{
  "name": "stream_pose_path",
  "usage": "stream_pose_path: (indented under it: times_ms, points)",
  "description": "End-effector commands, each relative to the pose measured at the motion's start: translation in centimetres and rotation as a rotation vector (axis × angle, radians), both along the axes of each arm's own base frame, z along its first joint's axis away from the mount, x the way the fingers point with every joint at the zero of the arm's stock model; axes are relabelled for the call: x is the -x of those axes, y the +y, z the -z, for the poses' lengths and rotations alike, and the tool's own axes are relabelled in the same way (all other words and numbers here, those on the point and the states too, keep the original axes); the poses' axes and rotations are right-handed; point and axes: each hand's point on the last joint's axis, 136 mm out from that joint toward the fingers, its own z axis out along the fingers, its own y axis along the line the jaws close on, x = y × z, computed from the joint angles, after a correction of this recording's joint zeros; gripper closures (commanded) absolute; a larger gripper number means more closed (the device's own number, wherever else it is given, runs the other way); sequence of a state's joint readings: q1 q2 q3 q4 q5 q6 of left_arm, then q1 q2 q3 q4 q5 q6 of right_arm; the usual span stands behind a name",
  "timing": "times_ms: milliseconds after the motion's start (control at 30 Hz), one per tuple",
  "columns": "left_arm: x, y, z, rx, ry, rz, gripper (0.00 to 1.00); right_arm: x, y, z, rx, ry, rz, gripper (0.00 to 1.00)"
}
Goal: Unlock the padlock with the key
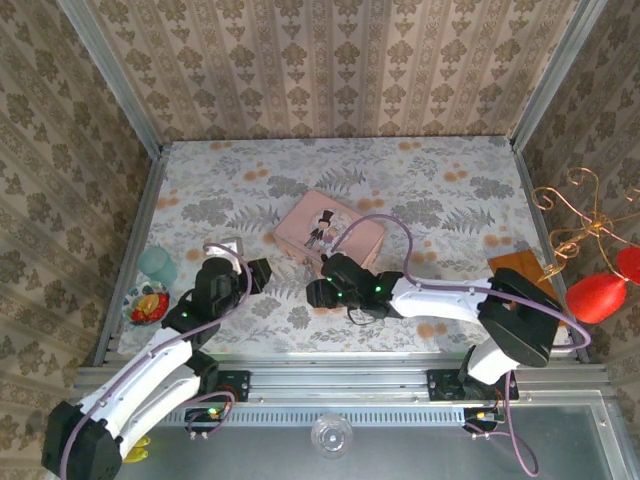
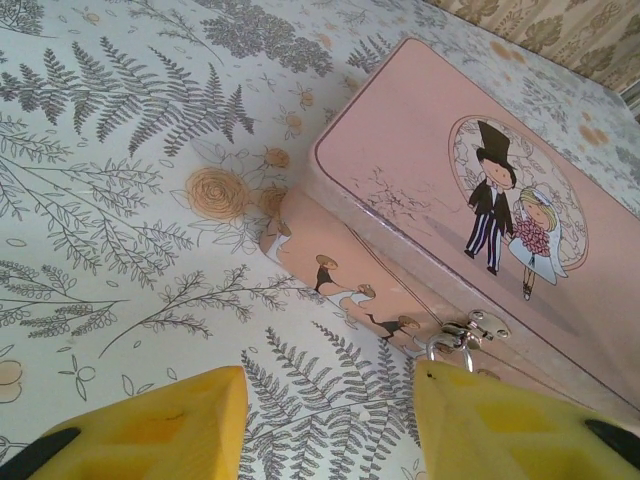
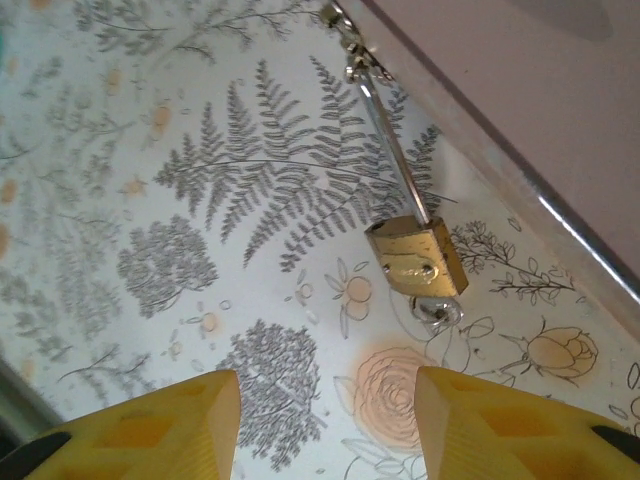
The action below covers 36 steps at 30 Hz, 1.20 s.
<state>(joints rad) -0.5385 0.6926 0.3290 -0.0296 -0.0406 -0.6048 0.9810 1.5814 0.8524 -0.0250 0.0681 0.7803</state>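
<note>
The small brass padlock [image 3: 415,257] lies on the flowered tablecloth, its long silvery shackle [image 3: 392,150] running up to the hasp [image 3: 350,52] of the pink tin box [image 1: 328,228]. A small silvery piece that looks like the key [image 3: 437,308] sits at the padlock's lower end. My right gripper [image 3: 327,385] is open just short of the padlock, with nothing between its fingers. My left gripper [image 2: 330,380] is open too and holds nothing. It faces the box's front wall, and its right finger [image 2: 500,420] covers part of the shackle loop [image 2: 445,345] under the hasp [image 2: 478,326].
A teal cup [image 1: 157,265] and a colourful dish [image 1: 148,305] stand at the left edge. A wooden block [image 1: 520,268] and a gold wire stand with red ornaments [image 1: 597,297] are at the right. Both grippers [image 1: 258,274] [image 1: 316,292] sit close together before the box.
</note>
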Motion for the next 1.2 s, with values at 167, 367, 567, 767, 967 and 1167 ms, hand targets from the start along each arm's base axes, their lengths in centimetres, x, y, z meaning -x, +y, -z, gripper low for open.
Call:
stream_pose_path:
  times_ms: [167, 367, 567, 767, 967, 1167]
  points:
    - [0.9, -0.1, 1.2, -0.033, 0.045, 0.053, 0.48, -3.2, -3.2, 2.6, 0.229, -0.017, 0.036, 0.49]
    - [-0.1, -0.7, 1.2, -0.038, 0.045, 0.061, 0.46, -6.3, -5.7, 2.9, 0.272, -0.022, 0.042, 0.5]
    - [-1.8, -1.8, 0.6, -0.058, 0.067, 0.069, 0.44, -6.2, -4.4, 1.4, 0.111, -0.045, 0.023, 0.53]
    - [-4.0, -3.6, 0.2, -0.085, 0.102, 0.116, 0.43, -5.2, -5.0, 2.5, 0.045, 0.012, 0.102, 0.57]
    - [-6.8, -5.1, 0.1, -0.102, 0.125, 0.143, 0.41, -4.0, -5.1, 3.9, 0.001, 0.054, 0.123, 0.59]
    - [-9.9, -5.8, 0.0, -0.118, 0.122, 0.149, 0.41, -3.7, -4.4, 4.3, -0.011, 0.059, 0.103, 0.6]
